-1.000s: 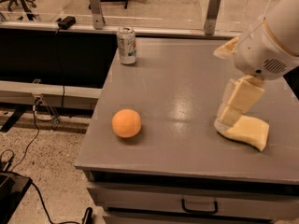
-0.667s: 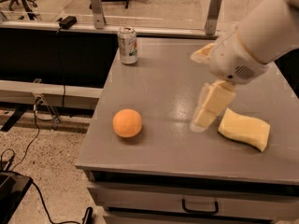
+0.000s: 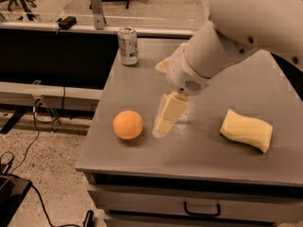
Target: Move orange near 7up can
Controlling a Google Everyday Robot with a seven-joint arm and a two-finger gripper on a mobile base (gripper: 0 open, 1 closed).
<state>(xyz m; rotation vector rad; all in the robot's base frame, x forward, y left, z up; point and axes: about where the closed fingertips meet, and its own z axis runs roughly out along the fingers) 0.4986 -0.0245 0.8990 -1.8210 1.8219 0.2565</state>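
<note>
Gripper just right of the orange, with the can far at the back edge.

From the left: the orange (image 3: 128,125) sits near the front left corner of the grey table (image 3: 142,86), and the 7up can (image 3: 128,45) stands upright well behind it, at the back left edge. The gripper (image 3: 163,122) hangs tilted just beside the orange on its right, low over the table; it is open. Further right lies a yellow sponge (image 3: 246,130), well apart. I think the danger is the round fruit: a push from the side could roll it off the left edge, and a careless carry could knock over the can.
</note>
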